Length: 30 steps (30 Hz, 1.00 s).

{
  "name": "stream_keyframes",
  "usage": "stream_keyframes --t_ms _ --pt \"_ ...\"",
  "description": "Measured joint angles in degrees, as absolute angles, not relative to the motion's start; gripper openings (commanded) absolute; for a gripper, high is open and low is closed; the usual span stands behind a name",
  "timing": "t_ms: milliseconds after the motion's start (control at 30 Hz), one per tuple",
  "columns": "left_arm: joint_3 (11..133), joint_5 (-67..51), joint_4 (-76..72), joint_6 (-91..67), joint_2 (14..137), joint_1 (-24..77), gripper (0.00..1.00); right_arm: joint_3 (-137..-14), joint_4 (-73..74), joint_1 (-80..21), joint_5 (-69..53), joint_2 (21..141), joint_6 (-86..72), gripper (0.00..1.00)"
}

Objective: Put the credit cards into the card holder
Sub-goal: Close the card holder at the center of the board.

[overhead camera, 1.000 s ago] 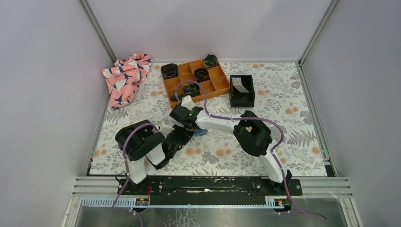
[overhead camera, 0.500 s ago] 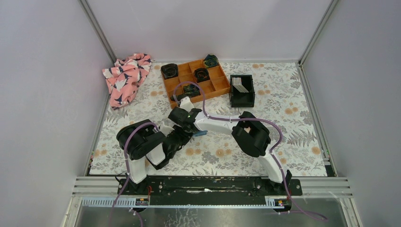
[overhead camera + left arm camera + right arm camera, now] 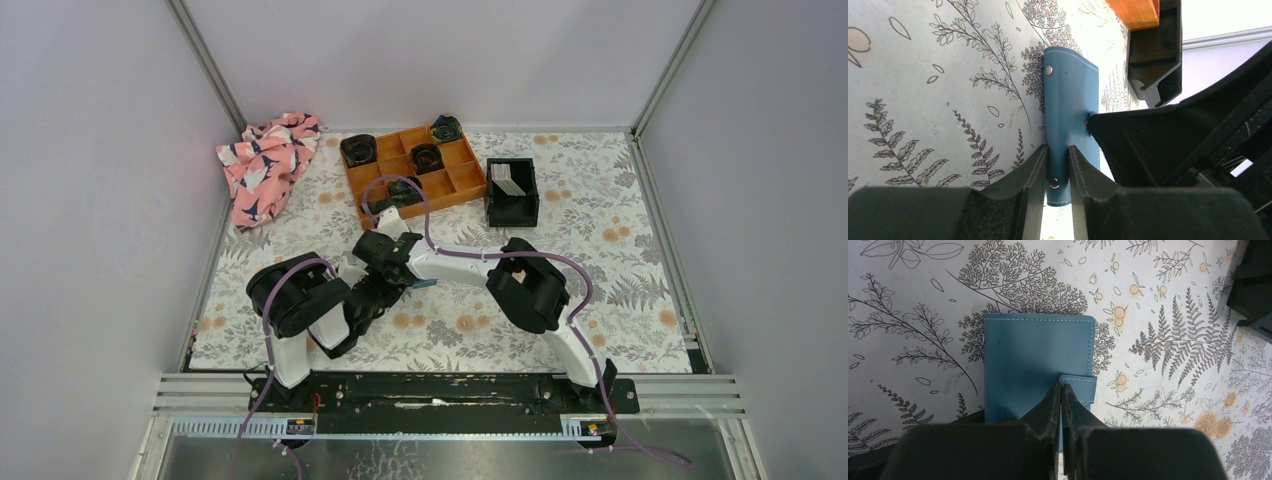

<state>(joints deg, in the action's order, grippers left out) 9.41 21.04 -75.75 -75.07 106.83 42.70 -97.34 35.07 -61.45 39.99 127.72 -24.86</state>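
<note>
The left end effector [image 3: 1058, 157] is clamped on the near end of the card holder [image 3: 1068, 100]; the right end effector [image 3: 1062, 390] is pinched together on the holder's small strap tab. The teal holder is seen closed, low over the floral worktop [image 3: 620, 260], between the two arms. The credit cards [image 3: 508, 180] are seen in a black bin [image 3: 512, 208] well apart, beside an orange tray [image 3: 462, 180].
</note>
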Motion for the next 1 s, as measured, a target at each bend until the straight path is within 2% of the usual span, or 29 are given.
stream_keyframes --t_ms 800,1000 --pt "9.4 21.0 -75.5 -75.0 106.7 42.7 0.25 -96.0 33.2 -61.5 39.1 127.1 -25.3 0.09" --pt "9.4 21.0 -75.3 -75.0 106.7 42.7 0.22 -95.6 31.2 -61.6 35.4 126.8 -26.0 0.09"
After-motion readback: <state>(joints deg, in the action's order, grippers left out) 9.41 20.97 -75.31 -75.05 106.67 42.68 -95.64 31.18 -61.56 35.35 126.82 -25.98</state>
